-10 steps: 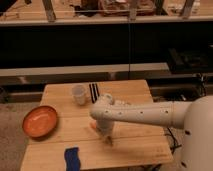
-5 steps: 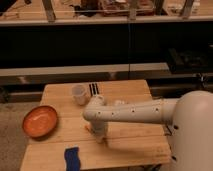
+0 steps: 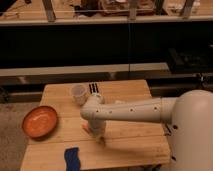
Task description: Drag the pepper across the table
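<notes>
My gripper (image 3: pixel 96 133) points down at the wooden table (image 3: pixel 135 145), left of its middle, at the end of the white arm (image 3: pixel 140 110) that reaches in from the right. A small orange-red bit, probably the pepper (image 3: pixel 85 128), shows at the gripper's left side on the table top. Most of it is hidden by the gripper.
An orange bowl (image 3: pixel 40 121) sits at the table's left edge. A white cup (image 3: pixel 78 94) stands behind the gripper, with a dark striped object (image 3: pixel 93 88) next to it. A blue object (image 3: pixel 72 157) lies near the front left edge.
The arm and gripper have moved left across the table, towards the orange bowl. The bowl, cup and blue object have not moved.
</notes>
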{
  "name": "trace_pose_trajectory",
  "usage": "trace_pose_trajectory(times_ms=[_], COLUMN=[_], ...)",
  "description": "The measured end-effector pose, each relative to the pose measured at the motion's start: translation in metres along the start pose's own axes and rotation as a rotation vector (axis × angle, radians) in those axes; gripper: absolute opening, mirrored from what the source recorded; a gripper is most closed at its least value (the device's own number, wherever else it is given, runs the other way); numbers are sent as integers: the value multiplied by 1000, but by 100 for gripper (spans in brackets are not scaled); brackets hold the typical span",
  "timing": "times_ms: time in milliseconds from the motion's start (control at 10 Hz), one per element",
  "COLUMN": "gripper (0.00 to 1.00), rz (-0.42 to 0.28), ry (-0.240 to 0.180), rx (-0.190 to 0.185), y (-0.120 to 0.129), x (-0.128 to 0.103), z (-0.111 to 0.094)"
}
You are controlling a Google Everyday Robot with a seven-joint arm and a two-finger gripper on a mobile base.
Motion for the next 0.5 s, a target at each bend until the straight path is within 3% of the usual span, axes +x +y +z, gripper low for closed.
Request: trace_pose_trajectory(times_ms=[500], gripper=[0], rz=[-17], ry=[-19], rx=[-6], y=[-3], x=[10], z=[7])
